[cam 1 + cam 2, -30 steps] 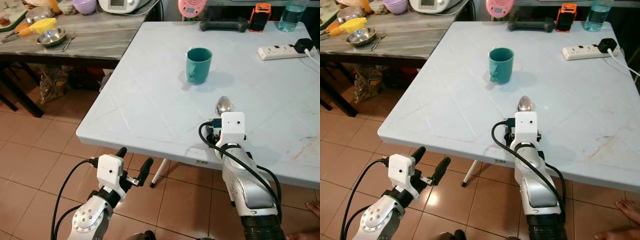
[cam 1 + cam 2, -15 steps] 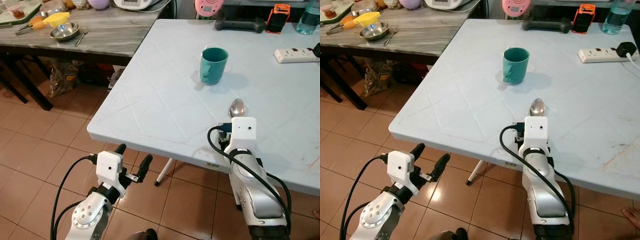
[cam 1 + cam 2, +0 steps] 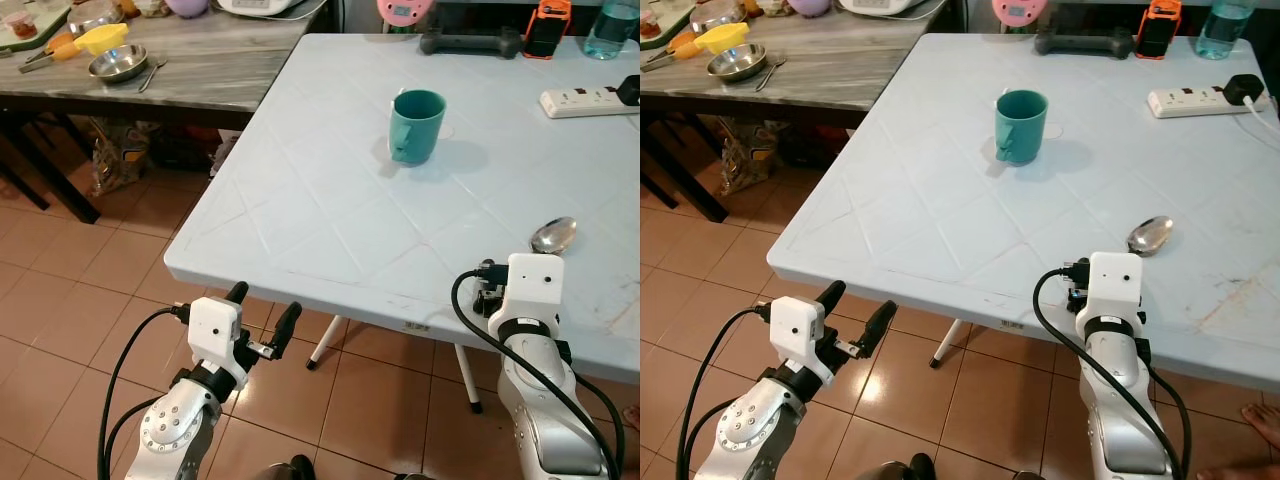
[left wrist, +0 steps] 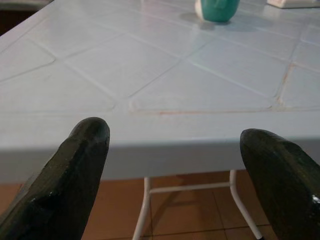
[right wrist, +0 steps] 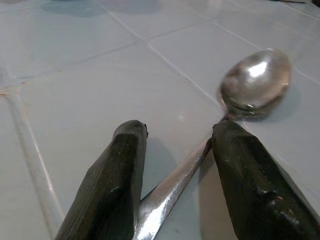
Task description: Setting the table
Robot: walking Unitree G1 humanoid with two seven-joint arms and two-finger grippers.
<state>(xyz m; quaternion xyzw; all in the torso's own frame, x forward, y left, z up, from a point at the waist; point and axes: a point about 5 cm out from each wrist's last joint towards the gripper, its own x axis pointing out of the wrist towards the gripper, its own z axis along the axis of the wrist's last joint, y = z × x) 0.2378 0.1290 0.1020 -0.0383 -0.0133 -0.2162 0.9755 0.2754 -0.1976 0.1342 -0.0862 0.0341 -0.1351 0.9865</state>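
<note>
At the counter's near edge: spoon between the right jaws, table barely set.

The right gripper [image 5: 175, 165] has its jaws partly open around the handle of the spoon [image 5: 255, 80], whose bowl lies on or just over the pale counter [image 3: 320, 200]; I cannot tell whether it touches. From the spoon, the teal mug [image 3: 416, 125] stands at about 10 o'clock, well apart. The left gripper [image 3: 262, 315] hangs just off the counter edge with jaws open and empty. My judgement: mug placed, spoon not yet clear of the jaws, and no plate or other setting laid, so most remains.
</note>
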